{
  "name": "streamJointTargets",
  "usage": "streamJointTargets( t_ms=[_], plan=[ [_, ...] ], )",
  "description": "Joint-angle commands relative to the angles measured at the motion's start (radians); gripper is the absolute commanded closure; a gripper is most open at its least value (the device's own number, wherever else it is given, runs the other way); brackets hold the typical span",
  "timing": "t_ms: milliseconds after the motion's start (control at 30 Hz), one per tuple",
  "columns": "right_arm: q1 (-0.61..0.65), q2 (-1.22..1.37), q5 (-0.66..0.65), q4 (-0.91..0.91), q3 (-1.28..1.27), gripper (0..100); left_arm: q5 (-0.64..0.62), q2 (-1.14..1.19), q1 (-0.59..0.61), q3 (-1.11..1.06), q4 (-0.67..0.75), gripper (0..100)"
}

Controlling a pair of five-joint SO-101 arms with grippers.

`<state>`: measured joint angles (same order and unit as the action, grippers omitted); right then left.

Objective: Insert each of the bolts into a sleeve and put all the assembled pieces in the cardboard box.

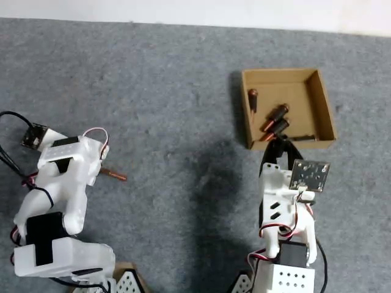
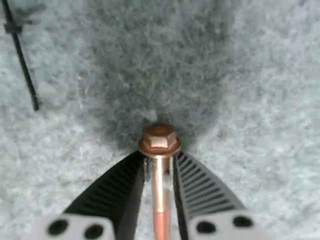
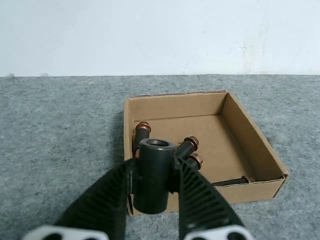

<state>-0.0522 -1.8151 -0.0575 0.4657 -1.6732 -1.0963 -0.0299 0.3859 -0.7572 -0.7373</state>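
Now I'm holding the left gripper [image 2: 159, 159] clamped on a bolt [image 2: 159, 142] at 8 o'clock, aiming toward 3. The right gripper [image 3: 154, 165] is pinching a sleeve [image 3: 151, 175] just beside the near wall of the box [image 1: 322, 107] at 3 o'clock, with open carpet [image 1: 183, 91] lying between the arms.

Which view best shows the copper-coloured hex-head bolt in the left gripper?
Left wrist view: the copper-coloured hex-head bolt sits clamped in the left gripper, head and shank visible. The high view shows one end poking out.
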Motion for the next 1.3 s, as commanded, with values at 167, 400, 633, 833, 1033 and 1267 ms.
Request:
streamJointTargets(
  t_ms=[167,400,633,833,1033,1267],
  plan=[
    [0.01,-0.022,-0.014,0.004,-0.105,99.2,0.051,-0.027,0.048,0.056,0.009,100],
    [0.01,-0.022,-0.014,0.004,-0.105,99.2,0.18,-0.348,0.05,0.124,-0.109,100],
    [0.01,-0.022,-0.014,0.004,-0.105,99.2,0.333,-0.872,0.05,0.048,-0.213,100],
    [0.01,-0.022,-0.014,0.004,-0.105,99.2,0.44,-1.308,0.05,-0.193,-0.213,100],
    [0.012,-0.022,-0.008,0.002,-0.105,99.2,0.457,-1.682,0.013,-0.469,-0.212,100],
    [0.122,-0.022,-0.014,0.027,-0.107,99.2,0.451,-1.768,-0.097,-0.572,-0.146,100]
  ],
)
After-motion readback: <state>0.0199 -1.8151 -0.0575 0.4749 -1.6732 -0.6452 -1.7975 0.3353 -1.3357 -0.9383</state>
